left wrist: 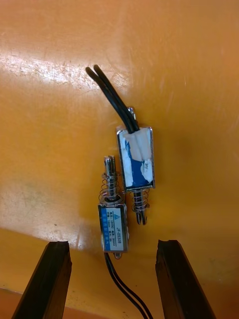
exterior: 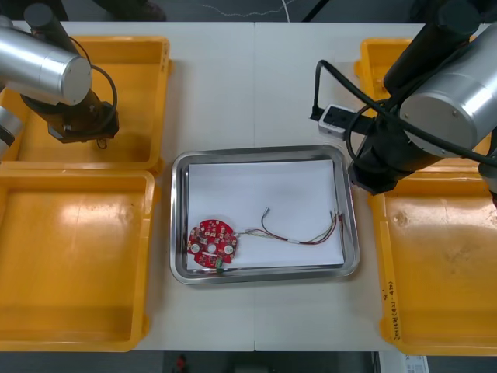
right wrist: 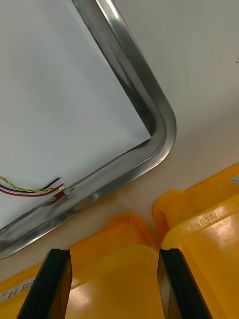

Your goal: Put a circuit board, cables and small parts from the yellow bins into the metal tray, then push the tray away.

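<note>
The left gripper (left wrist: 113, 244) is hovering wide open and empty, two small metal parts (left wrist: 135, 159) lying just ahead between its fingers (left wrist: 55, 279) in a yellow bin (left wrist: 50, 99). The right gripper (right wrist: 114, 254) is idling open beside the metal tray (right wrist: 139, 79).

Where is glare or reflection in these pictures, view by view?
Left wrist view: glare streaks inside the far left yellow bin, beside the small metal parts, below the open left tool. Right wrist view: the metal tray shines in bright and dark bands along its rim, ahead of the open right tool. Front view: pale sheen inside the near left bin.
</note>
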`<act>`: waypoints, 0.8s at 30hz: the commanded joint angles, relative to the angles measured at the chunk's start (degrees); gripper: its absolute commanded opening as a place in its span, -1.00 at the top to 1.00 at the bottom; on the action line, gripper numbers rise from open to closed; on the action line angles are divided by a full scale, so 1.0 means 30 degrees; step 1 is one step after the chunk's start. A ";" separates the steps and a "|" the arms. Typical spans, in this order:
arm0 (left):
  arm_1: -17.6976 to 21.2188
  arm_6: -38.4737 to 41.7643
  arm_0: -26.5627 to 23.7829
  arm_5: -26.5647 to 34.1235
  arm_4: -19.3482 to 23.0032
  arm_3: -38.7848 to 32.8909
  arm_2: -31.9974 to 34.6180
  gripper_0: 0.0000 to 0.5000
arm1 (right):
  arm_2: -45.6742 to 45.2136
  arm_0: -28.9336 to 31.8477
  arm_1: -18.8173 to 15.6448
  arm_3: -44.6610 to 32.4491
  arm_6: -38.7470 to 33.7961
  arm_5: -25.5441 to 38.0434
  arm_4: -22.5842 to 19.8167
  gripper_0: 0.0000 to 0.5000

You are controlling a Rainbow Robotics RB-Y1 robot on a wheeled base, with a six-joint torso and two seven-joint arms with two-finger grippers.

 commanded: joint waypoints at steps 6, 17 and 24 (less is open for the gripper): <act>-0.0179 -0.2538 -0.0023 -0.0413 -0.0002 -0.0152 -0.0674 -1.00 | -0.2226 -0.1316 -0.1907 0.0852 -0.0571 0.0075 -0.0575 -1.00; -0.0179 -0.2655 0.0563 -0.1263 -0.0149 -0.0122 -0.0674 -1.00 | -0.4775 -0.3162 -0.2756 0.4514 -0.0424 0.0075 -0.0604 -1.00; -0.0150 -0.2684 0.0563 -0.1263 -0.0295 -0.0122 -0.0674 -1.00 | -0.5302 -0.4070 -0.3342 0.7092 -0.0541 0.0075 0.0128 -1.00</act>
